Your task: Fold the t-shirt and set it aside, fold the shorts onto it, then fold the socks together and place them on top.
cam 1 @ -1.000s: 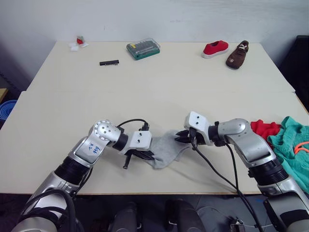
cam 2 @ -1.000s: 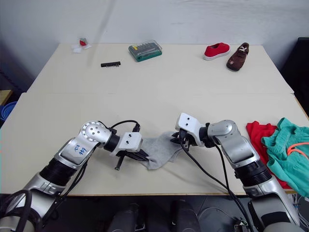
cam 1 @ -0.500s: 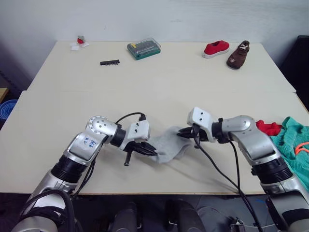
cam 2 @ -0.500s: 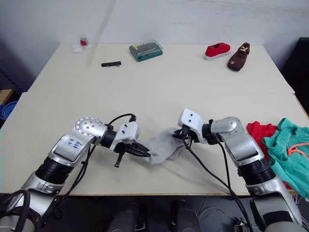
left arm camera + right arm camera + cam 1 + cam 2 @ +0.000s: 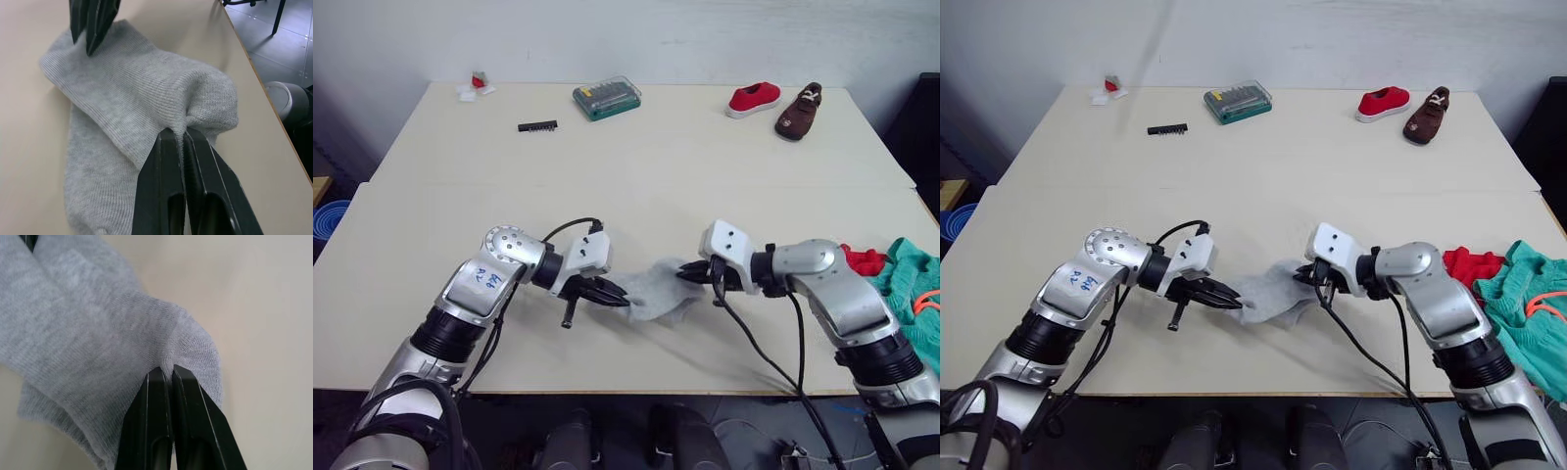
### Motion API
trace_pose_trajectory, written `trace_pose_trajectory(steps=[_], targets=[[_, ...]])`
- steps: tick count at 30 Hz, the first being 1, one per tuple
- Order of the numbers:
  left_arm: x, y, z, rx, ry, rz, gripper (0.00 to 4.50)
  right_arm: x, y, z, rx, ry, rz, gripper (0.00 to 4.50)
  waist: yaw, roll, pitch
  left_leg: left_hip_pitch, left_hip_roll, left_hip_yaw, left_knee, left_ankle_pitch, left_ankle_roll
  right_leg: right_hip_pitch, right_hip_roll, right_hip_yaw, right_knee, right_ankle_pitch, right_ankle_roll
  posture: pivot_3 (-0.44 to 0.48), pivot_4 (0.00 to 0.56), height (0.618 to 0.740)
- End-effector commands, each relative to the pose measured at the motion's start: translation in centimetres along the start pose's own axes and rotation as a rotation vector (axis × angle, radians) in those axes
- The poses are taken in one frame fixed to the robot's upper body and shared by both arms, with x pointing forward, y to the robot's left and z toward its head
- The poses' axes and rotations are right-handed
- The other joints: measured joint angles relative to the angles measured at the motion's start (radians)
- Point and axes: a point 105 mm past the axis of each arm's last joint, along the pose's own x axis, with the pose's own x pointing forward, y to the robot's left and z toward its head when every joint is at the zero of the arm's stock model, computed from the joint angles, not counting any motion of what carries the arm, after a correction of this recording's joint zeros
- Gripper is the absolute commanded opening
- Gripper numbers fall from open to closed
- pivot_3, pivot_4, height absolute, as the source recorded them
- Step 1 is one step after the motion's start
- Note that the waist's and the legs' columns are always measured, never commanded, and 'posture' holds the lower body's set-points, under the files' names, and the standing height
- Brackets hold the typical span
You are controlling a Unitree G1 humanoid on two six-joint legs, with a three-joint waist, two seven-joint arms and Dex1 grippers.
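The light grey socks (image 5: 656, 292) hang just above the table's near middle, stretched between my two grippers. My left gripper (image 5: 619, 298) is shut on their left end, and its fingertips (image 5: 171, 139) pinch a fold of the knit. My right gripper (image 5: 684, 275) is shut on the right end, with the fabric bunched at its fingertips (image 5: 159, 377). The red t-shirt (image 5: 861, 260) lies at the table's right edge, partly under the teal shorts (image 5: 913, 286), which have an orange cord on them.
At the table's far side stand a red shoe (image 5: 751, 98), a brown shoe (image 5: 797, 110), a green bit case (image 5: 606, 97), a black bit strip (image 5: 536, 125) and a small red-and-white item (image 5: 475, 85). A blue container (image 5: 325, 219) sits off the table's left.
My left gripper has raised its end of the socks and drawn slightly toward the right gripper. The socks now hang more level between them. The right gripper has hardly moved.
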Motion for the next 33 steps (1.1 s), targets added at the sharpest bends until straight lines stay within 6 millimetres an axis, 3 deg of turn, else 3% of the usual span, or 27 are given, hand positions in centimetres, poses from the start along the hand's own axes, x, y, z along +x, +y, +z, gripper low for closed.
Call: trace_pose_trajectory(steps=[1, 22, 25, 28, 32, 33], targets=[[0.2, 0.1, 0.8, 0.045, -0.009, -0.001, 0.00, 0.0, -0.3, 0.7, -0.021, -0.032, -0.030, 0.04, -0.002, 0.000, 0.000, 0.000, 0.000, 0.000, 0.000, 0.000, 0.000, 0.000, 0.000, 0.000, 0.000, 0.000, 0.000, 0.000, 0.150, 0.740], [1.2, 0.0, -0.1, -0.004, 0.003, 0.021, 0.00, -0.3, -0.4, 0.3, 0.007, -0.017, -0.034, 0.04, 0.000, 0.000, 0.000, 0.000, 0.000, 0.000, 0.000, 0.000, 0.000, 0.000, 0.000, 0.000, 0.000, 0.000, 0.000, 0.000, 0.150, 0.740], [1.1, 0.1, 0.0, 0.006, 0.009, 0.018, 0.68, -0.3, -0.4, 0.3, 0.006, -0.014, -0.034, 0.72, -0.001, 0.000, 0.000, 0.000, 0.000, 0.000, 0.000, 0.000, 0.000, 0.000, 0.000, 0.000, 0.000, 0.000, 0.000, 0.000, 0.150, 0.740], [1.1, 0.2, 0.1, 0.019, 0.007, 0.028, 1.56, -0.3, -0.5, 0.3, 0.001, -0.009, -0.034, 1.69, -0.001, 0.000, 0.000, 0.000, 0.000, 0.000, 0.000, 0.000, 0.000, 0.000, 0.000, 0.000, 0.000, 0.000, 0.000, 0.000, 0.150, 0.740], [1.2, 0.3, 0.4, 0.021, -0.007, 0.028, 1.56, -0.3, -0.5, 0.2, 0.002, -0.004, -0.032, 1.69, 0.000, 0.000, 0.000, 0.000, 0.000, 0.000, 0.000, 0.000, 0.000, 0.000, 0.000, 0.000, 0.000, 0.000, 0.000, 0.000, 0.150, 0.740], [1.3, 0.3, 0.4, 0.021, -0.008, 0.025, 1.58, -0.3, -0.5, 0.2, 0.003, -0.002, -0.031, 1.49, 0.000, 0.000, 0.000, 0.000, 0.000, 0.000, 0.000, 0.000, 0.000, 0.000, 0.000, 0.000, 0.000, 0.000, 0.000, 0.000, 0.150, 0.740]])
